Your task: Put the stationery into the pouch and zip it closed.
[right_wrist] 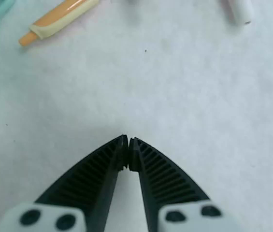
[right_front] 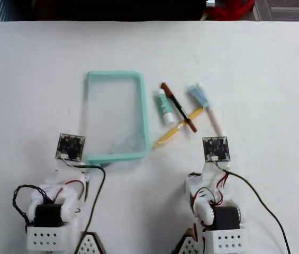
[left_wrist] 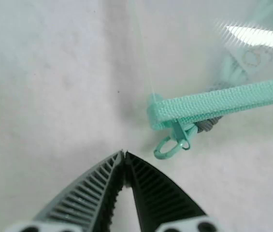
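The left gripper (left_wrist: 124, 153) sat clenched and empty just short of the pouch (left_wrist: 223, 104) and its zipper pull (left_wrist: 167, 147) — the right gripper (right_wrist: 127, 140), likewise clenched, had the orange pen (right_wrist: 59, 21) lying ahead of it, apart, on the table (right_wrist: 199, 87).

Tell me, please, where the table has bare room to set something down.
The white table is bare left of the mint-edged clear pouch, along the far edge, and right of the blue-capped white stick. It is crowded between those two, where the crossed brown and orange pens lie.

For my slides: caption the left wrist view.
Shut left claw close to the zipper pull of the teal pouch.
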### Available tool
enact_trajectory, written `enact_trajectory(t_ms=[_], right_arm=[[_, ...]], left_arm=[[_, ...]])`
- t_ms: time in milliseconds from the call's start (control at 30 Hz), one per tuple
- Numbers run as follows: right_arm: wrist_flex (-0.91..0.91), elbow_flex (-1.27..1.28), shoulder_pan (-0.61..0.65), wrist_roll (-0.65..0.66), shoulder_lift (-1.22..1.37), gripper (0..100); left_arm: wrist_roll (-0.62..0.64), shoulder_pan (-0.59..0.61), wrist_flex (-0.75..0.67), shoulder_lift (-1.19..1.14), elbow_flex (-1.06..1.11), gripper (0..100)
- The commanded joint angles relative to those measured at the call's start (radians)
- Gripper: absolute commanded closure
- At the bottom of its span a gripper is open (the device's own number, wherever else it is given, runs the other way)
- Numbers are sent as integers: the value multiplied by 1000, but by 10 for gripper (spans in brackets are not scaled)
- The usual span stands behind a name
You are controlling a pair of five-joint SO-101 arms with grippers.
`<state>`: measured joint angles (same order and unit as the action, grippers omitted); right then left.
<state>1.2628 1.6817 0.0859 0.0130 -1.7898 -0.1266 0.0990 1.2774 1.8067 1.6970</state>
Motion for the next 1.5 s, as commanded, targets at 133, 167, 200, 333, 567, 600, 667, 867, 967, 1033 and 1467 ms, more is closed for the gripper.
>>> enact_trajectory(t_ms=[133, 167, 200, 333, 567, 600, 667, 867, 967, 1033, 1467], right_arm=[[7, 9, 1, -8, -13, 981], [7, 9, 1, -8, -13, 981], [7, 9, 1, -8, -13, 981], [7, 9, 1, -8, -13, 981], [7, 9, -1, -8, -13, 981], [7, 9, -1, -8, -13, 981], [7, 9, 1, -8, -13, 981], [7, 9, 1, -8, -13, 981], [7, 9, 1, -8, -13, 981], [7, 9, 1, -8, -13, 981], [7, 9, 1, -8, -13, 981]], left_arm=[[9, 2, 6, 8, -5, 976], [9, 2, 6, 8, -5, 976], [8, 2, 6, 8, -5, 976], [6, 1, 6, 8, -5, 976], [-133, -147, -84, 10, -6, 947], [-238, -156, -92, 12, -17, 919], [-420, -104, -117, 12, -64, 866], [-565, -25, -164, 12, -146, 799], [-568, -21, -83, 12, -204, 863], [-572, -18, -48, 12, -262, 863], [-381, 30, -149, 8, -508, 813]])
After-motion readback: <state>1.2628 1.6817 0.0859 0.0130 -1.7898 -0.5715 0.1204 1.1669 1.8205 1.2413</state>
